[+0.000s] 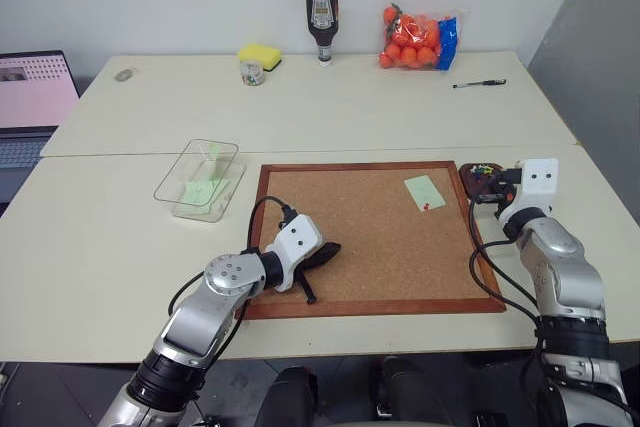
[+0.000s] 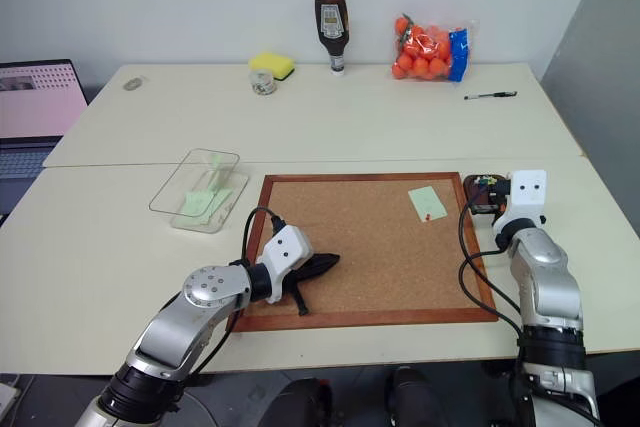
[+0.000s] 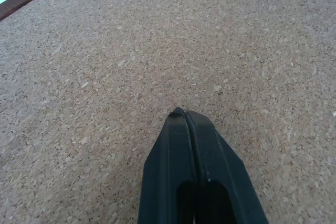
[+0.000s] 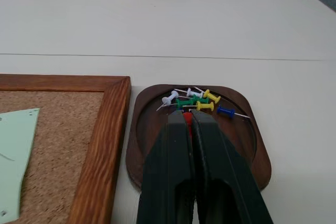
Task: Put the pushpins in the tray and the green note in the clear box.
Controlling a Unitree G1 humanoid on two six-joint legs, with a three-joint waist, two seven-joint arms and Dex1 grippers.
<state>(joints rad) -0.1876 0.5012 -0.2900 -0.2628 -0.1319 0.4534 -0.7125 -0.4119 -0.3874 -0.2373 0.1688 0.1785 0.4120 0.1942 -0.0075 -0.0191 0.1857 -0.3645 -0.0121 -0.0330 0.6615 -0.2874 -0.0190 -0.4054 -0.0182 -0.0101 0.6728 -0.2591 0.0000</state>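
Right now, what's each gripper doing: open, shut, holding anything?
Left gripper: shut, empty, over the corkboard.
Right gripper: shut on a red pushpin, over the tray.

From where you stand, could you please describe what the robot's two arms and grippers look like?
Both arms are silver-grey metal segments with black joints and black cables looping alongside. Each wrist carries a white boxy housing; the right one shows two small dark dots. The left gripper and right gripper each have two smooth, tapered black fingers.
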